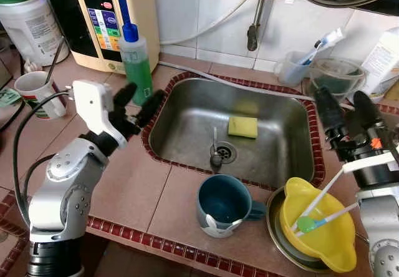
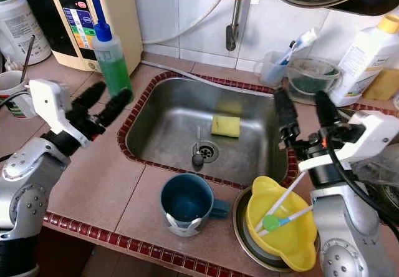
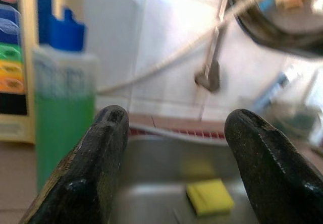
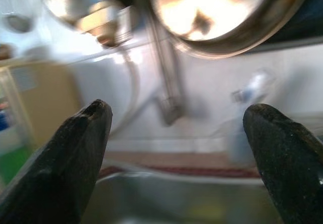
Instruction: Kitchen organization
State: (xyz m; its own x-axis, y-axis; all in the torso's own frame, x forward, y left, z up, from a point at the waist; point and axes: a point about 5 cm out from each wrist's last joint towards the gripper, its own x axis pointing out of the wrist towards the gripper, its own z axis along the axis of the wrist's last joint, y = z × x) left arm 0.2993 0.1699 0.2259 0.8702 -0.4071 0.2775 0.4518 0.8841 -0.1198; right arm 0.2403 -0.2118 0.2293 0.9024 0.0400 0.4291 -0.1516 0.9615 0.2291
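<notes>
Left pincer raised beside sink, spread; right pincer likewise, seemingly.

A home kitchen: steel sink at centre, set in a brown-tiled counter with a yellow sponge inside, green dish-soap bottle upper left, blue mug and yellow plastic bowl lower right.
</notes>
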